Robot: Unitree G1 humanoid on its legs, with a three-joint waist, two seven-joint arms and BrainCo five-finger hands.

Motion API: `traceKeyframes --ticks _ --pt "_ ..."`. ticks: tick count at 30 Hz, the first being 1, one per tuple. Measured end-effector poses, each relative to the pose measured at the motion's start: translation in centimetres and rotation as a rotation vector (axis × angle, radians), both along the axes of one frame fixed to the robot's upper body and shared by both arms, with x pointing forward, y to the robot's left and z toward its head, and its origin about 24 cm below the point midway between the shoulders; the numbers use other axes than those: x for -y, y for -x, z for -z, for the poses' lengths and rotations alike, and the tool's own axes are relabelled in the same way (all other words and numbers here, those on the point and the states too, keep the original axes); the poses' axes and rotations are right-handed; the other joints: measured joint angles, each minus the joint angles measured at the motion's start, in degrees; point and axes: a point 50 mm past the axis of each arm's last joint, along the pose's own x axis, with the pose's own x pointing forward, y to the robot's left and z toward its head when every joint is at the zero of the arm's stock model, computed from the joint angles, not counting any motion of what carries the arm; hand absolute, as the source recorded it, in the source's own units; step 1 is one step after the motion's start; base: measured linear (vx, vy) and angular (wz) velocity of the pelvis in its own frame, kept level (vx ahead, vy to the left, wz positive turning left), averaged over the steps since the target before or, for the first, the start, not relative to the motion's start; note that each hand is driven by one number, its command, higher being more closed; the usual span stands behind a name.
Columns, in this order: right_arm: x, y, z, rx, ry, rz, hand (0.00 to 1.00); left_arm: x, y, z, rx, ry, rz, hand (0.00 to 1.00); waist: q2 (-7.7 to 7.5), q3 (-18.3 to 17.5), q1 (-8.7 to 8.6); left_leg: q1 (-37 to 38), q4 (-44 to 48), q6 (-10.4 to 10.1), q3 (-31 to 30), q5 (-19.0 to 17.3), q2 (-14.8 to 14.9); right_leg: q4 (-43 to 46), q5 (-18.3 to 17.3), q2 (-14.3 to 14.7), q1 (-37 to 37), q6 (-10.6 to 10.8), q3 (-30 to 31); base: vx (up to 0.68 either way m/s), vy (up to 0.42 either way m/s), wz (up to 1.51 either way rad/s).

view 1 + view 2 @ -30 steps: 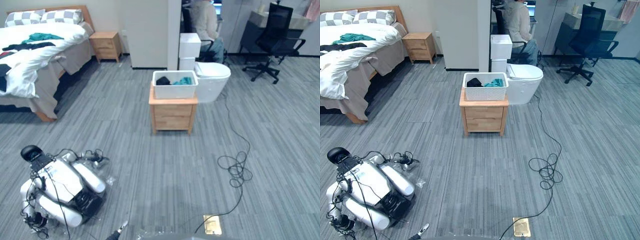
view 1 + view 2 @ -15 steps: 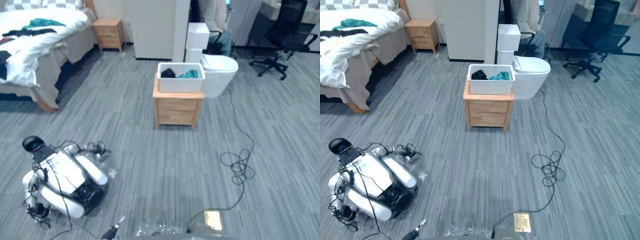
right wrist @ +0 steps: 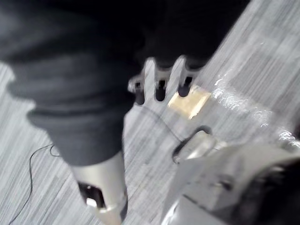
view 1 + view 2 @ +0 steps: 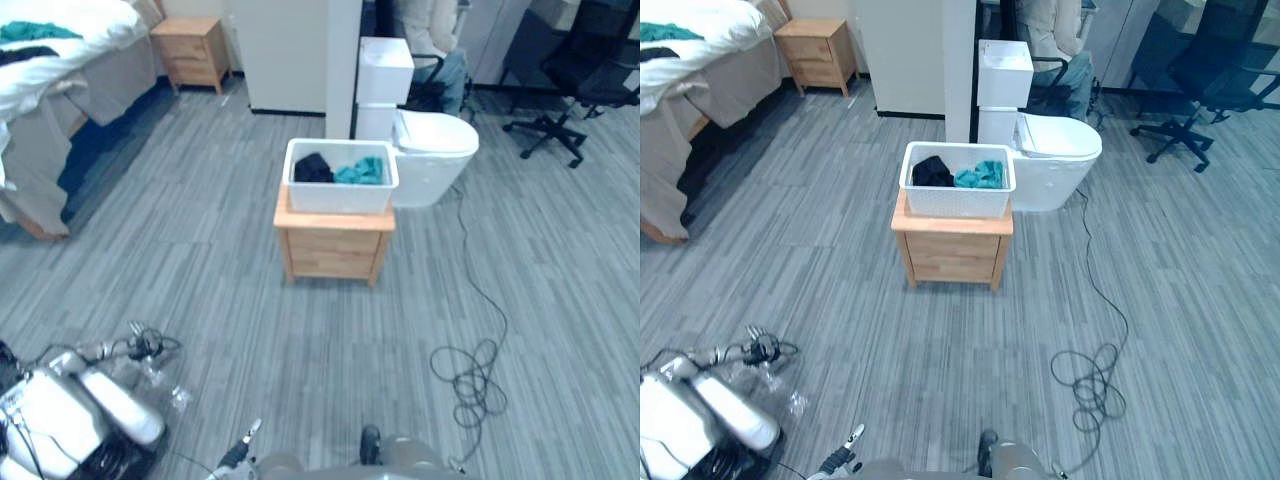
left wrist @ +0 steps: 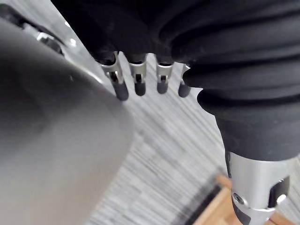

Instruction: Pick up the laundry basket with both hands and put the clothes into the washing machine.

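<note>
- On top of the wooden cabinet [image 4: 333, 245]: white laundry basket [image 4: 340, 198], upright, black and teal clothes [image 4: 358, 171] inside.
- Left hand [image 5: 137, 79]: fingers straight, holding nothing, well apart from the cabinet.
- Right hand [image 3: 160, 88]: fingers relaxed, empty, also well apart from it.

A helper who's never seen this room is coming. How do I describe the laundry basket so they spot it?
Find the white toilet in mid-room; beside it stands a small wooden nightstand. On top sits the laundry basket: a white rectangular open tub with black and teal clothes inside, unlike the closed white toilet tank.
</note>
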Motion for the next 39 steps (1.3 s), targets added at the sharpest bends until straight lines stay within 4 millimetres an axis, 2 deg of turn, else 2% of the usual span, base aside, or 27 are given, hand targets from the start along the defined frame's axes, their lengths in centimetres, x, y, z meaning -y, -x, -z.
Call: traceKeyframes --ticks 3,6,7,8,9,10,12,13,14,15,16,17,18,20,21,22,24,25,27,28,30,31,32,33,35,38,39 --pt "-0.9 -2.7 -0.2 0.032 -0.005 -0.107 0.0 -1.2 -1.0 -0.5 0.042 -0.042 0.069 0.0 -2.28 1.1 1.36 -7.0 -2.4 0.6 3.5 -4.4 -3.7 -4.5 -0.6 -1.1 9.6 -0.6 4.7 0.65 -0.106 -0.68" --pt "-1.8 -5.6 -0.6 0.098 -0.014 -0.117 0.0 -1.6 -0.9 -0.6 0.047 -0.06 0.071 0.0 -3.02 1.2 2.3 -11.8 -32.0 -0.7 5.6 -4.8 -5.8 -8.1 -4.3 -3.7 15.5 1.8 8.3 0.54 0.033 -0.85" --pt "-1.7 -5.7 -0.6 0.101 -0.001 -0.119 0.0 -1.5 -0.3 -0.5 0.032 -0.058 0.067 0.0 -2.01 0.8 2.07 -10.7 -48.1 -3.6 6.1 -2.5 -5.6 -9.9 -6.8 -3.9 17.9 2.5 8.6 0.52 0.174 -0.54" --pt "-1.1 -5.8 -0.8 0.108 0.024 -0.138 0.0 -1.1 0.5 -0.2 0.008 -0.053 0.061 0.0 -0.73 0.3 2.0 -11.1 -54.8 -3.6 5.9 -2.5 -5.0 -9.9 -10.0 -3.6 20.2 2.5 9.1 0.52 0.234 -0.47" --pt "-1.1 -5.4 -0.7 0.097 0.025 -0.143 0.0 -1.2 0.9 -0.1 -0.004 -0.054 0.058 0.0 -0.92 0.1 2.28 -11.6 -52.9 -2.3 5.8 -1.0 -5.3 -9.0 -12.3 -4.3 21.3 2.0 9.5 0.74 0.371 -0.51" --pt "-1.5 -3.5 -0.2 0.049 0.013 -0.144 0.0 -1.9 3.0 0.1 -0.062 -0.069 0.043 0.0 -3.42 -2.6 3.23 -12.1 -48.2 -1.4 7.0 1.5 -8.1 -3.3 -15.4 -7.3 20.9 1.4 10.9 0.67 0.332 -0.44" --pt "-1.6 -1.6 0.1 -0.001 0.002 -0.137 0.0 -2.1 3.8 0.2 -0.09 -0.07 0.036 0.0 -5.0 -3.8 3.14 -10.7 -47.3 -0.7 7.1 3.7 -9.9 12.7 -13.4 -9.1 14.6 3.6 12.2 0.66 0.302 -0.18" --pt "-2.0 -0.9 0.3 -0.022 -0.015 -0.124 0.0 -2.5 4.0 0.2 -0.104 -0.079 0.047 0.0 -6.02 -3.4 3.18 -8.8 -47.4 -0.1 7.0 3.9 -11.1 23.2 -8.7 -10.2 10.7 7.1 12.9 0.72 0.314 0.42" --pt "-2.8 1.0 0.6 -0.064 -0.053 -0.056 0.0 -3.2 4.1 0.1 -0.127 -0.098 0.091 0.0 -7.44 -3.1 2.15 -5.0 -47.9 2.0 6.9 1.9 -14.0 37.4 2.1 -11.2 5.8 13.9 15.3 0.69 0.275 0.56" --pt "-3.0 1.6 0.7 -0.078 -0.062 -0.031 0.0 -3.4 4.0 0.1 -0.124 -0.104 0.1 0.0 -7.74 -3.0 1.6 -3.3 -48.0 2.3 6.4 1.1 -14.9 41.7 2.5 -11.6 3.9 13.9 15.1 0.76 0.247 0.59" --pt "-2.7 2.2 0.7 -0.083 -0.061 0.01 0.0 -3.2 3.8 0.1 -0.123 -0.101 0.108 0.0 -7.11 -2.7 1.12 0.5 -48.9 2.9 5.5 -0.2 -15.5 46.8 0.6 -12.1 0.8 11.7 12.8 0.71 0.209 0.25" --pt "-2.3 2.4 0.6 -0.083 -0.053 0.033 0.0 -2.8 3.4 0.1 -0.115 -0.094 0.122 0.0 -5.94 -2.5 1.3 5.0 -51.7 3.1 5.3 -0.8 -15.4 45.7 -3.7 -12.6 -2.1 9.6 9.4 0.58 0.173 0.14" --pt "-2.2 2.5 0.6 -0.086 -0.048 0.03 0.0 -2.6 3.1 0.1 -0.107 -0.089 0.131 0.0 -5.25 -2.4 1.32 7.2 -53.6 3.0 5.2 -0.8 -15.2 42.4 -5.8 -12.7 -3.0 9.2 7.3 0.42 0.109 0.0" --pt "-1.4 2.7 0.5 -0.076 -0.023 0.049 0.0 -1.5 1.5 0.1 -0.061 -0.065 0.12 0.0 -2.92 -2.9 1.37 11.9 -58.9 2.8 4.2 -1.0 -14.2 22.2 -8.6 -11.7 -5.3 8.2 2.5 0.43 0.064 0.27" --pt "-1.3 2.7 0.4 -0.065 -0.021 0.054 0.0 -0.9 0.5 0.0 -0.026 -0.054 0.112 0.0 -2.6 -3.1 0.63 12.8 -59.8 2.4 2.9 -1.7 -14.3 10.7 -7.0 -10.9 -5.8 8.7 3.6 0.39 0.011 0.6" --pt "-1.4 2.6 0.4 -0.061 -0.022 0.052 0.0 -0.6 0.1 -0.1 -0.008 -0.048 0.101 0.0 -2.7 -3.0 0.11 13.2 -59.7 2.4 2.4 -2.2 -14.5 6.0 -4.8 -10.9 -5.8 8.8 4.3 0.52 -0.072 0.68" --pt "-2.3 2.7 0.5 -0.074 -0.033 -0.014 0.0 -0.4 -0.1 -0.2 0.026 -0.044 0.053 0.0 -4.45 -4.0 0.24 15.4 -59.0 -0.2 1.6 -4.4 -15.1 -3.2 7.1 -11.2 -4.5 9.2 4.9 0.55 -0.167 0.53" --pt "-2.0 2.6 0.5 -0.075 -0.022 -0.045 0.0 -0.3 0.0 -0.2 0.025 -0.039 0.024 0.0 -4.46 -4.3 0.18 15.8 -58.3 -1.0 1.4 -5.1 -14.4 -3.6 7.1 -11.1 -3.5 10.0 4.6 0.45 -0.214 0.42" --pt "-1.2 1.9 0.3 -0.068 0.011 -0.105 0.0 0.2 0.7 -0.1 0.027 -0.021 -0.054 0.0 -2.88 -4.8 0.57 14.8 -54.6 -2.1 1.3 -5.7 -12.1 -5.6 6.9 -9.3 -0.8 8.5 1.7 0.37 -0.227 0.52" --pt "-0.8 1.2 0.2 -0.051 0.035 -0.139 0.0 0.3 0.7 -0.1 0.035 -0.018 -0.1 0.0 -2.31 -4.3 0.59 10.3 -43.8 -3.5 0.6 -6.6 -10.7 -7.1 5.0 -8.9 2.0 7.7 -1.5 0.28 -0.223 0.78" --pt "-0.5 1.1 0.1 -0.05 0.051 -0.125 0.0 0.1 0.8 -0.1 0.033 -0.021 -0.121 0.0 -1.9 -3.5 0.79 5.9 -33.4 -5.1 0.3 -5.5 -9.7 -7.1 4.4 -8.5 3.9 7.1 -3.4 0.19 -0.167 0.65" --pt "-0.1 1.2 0.0 -0.055 0.061 -0.105 0.0 0.1 1.3 0.0 0.018 -0.018 -0.139 0.0 -1.77 -2.8 1.84 2.3 -26.0 -5.3 0.6 -5.4 -8.3 -7.2 3.5 -8.3 5.8 6.3 -4.2 0.16 -0.122 0.28" --pt "1.8 -0.9 -0.5 -0.013 0.071 -0.008 0.0 -0.9 1.8 0.0 0.016 -0.028 -0.197 0.0 -2.19 -2.7 2.45 0.8 -23.9 -5.1 0.8 -5.7 -7.0 -7.2 2.6 -8.6 7.3 6.6 -5.0 0.15 -0.106 0.08" --pt "3.3 -2.9 -1.1 0.031 0.094 0.027 0.0 -1.4 2.3 0.0 0.001 -0.037 -0.215 0.0 -2.27 -2.6 2.53 0.1 -25.1 -4.8 1.0 -5.5 -6.3 -7.3 2.3 -8.7 7.4 6.8 -5.2 0.09 -0.077 -0.08" --pt "10.2 -8.5 -5.4 0.239 0.308 0.024 0.0 -2.0 1.9 -0.2 0.011 -0.061 -0.185 0.0 -1.48 -2.5 3.52 0.2 -37.0 -4.6 1.6 -5.4 -2.2 -8.2 2.1 -9.0 7.5 8.2 -5.6 -0.01 0.037 0.25" --pt "11.5 -9.4 -7.0 0.427 0.344 0.212 0.0 -2.7 4.7 0.2 -0.088 -0.076 -0.237 0.0 -1.36 -3.9 3.15 3.7 -50.7 -3.4 2.4 -3.0 1.1 -7.1 0.0 -9.0 6.8 10.6 -6.1 0.05 0.206 0.22" --pt "10.5 -8.6 -6.2 0.406 0.307 0.233 0.0 -3.3 5.7 0.2 -0.114 -0.098 -0.262 0.0 -2.62 -4.2 3.21 5.9 -54.3 -7.1 4.6 -0.6 0.1 -7.4 0.0 -10.3 7.2 11.1 -4.6 0.14 0.304 -0.25"
